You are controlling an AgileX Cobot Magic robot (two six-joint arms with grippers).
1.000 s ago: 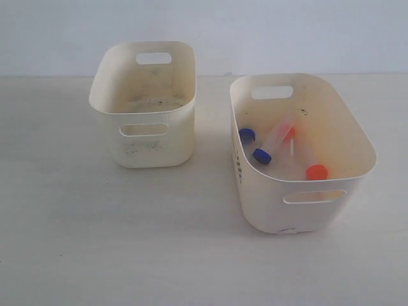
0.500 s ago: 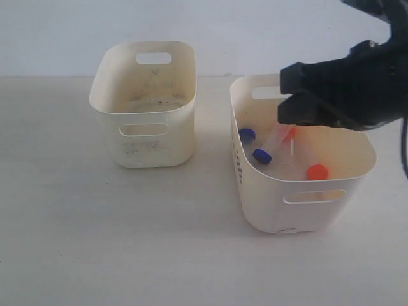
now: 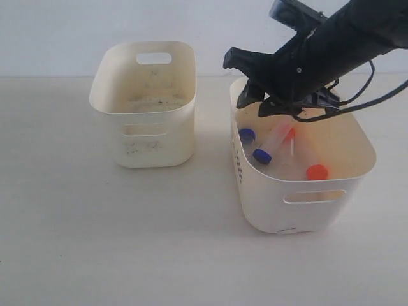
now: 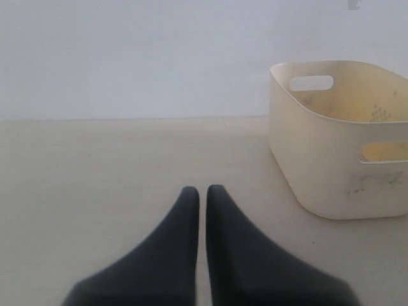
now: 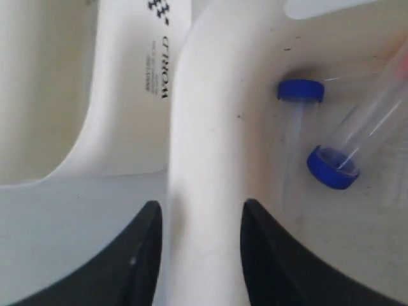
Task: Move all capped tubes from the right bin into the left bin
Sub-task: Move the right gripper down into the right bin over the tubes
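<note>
The right gripper (image 5: 201,213), jaws spread, hangs over the rim of the right bin (image 3: 268,204); it should shift inward over a blue-capped tube (image 5: 350,140) before lowering. The left gripper (image 4: 203,191) has its jaws pressed together

Between parted jaws runs the right bin's (image 5: 204,127) rim; two blue-capped tubes (image 5: 331,169) lie inside.

We logged a pale matte table (image 3: 115,242) across the near and middle scene; a plain light wall (image 3: 51,32) rose at its far edge.
</note>
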